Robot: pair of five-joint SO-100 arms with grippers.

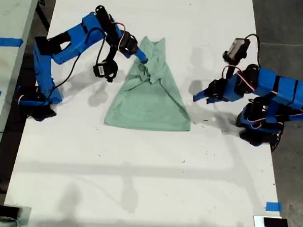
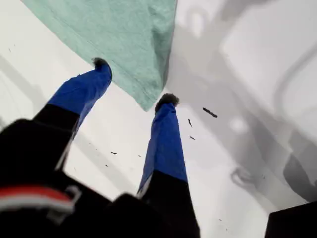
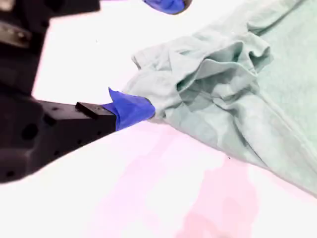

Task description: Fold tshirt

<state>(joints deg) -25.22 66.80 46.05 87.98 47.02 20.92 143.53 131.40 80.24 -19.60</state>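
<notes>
The tshirt (image 1: 150,95) lies partly folded in the middle of the white table (image 1: 137,184).

Its 2 sides look folded in, so it is narrow at the top and wide at the bottom. My first gripper (image 2: 132,84), on the exterior view's right, hovers spread wide just beside the shirt's bottom corner and holds nothing. My second gripper (image 3: 148,54) is open too, 1 blue finger (image 3: 130,110) touching the bunched cloth near the top. I think each should pinch only an edge, lift gently, and fold the shirt flat without dragging it.
</notes>
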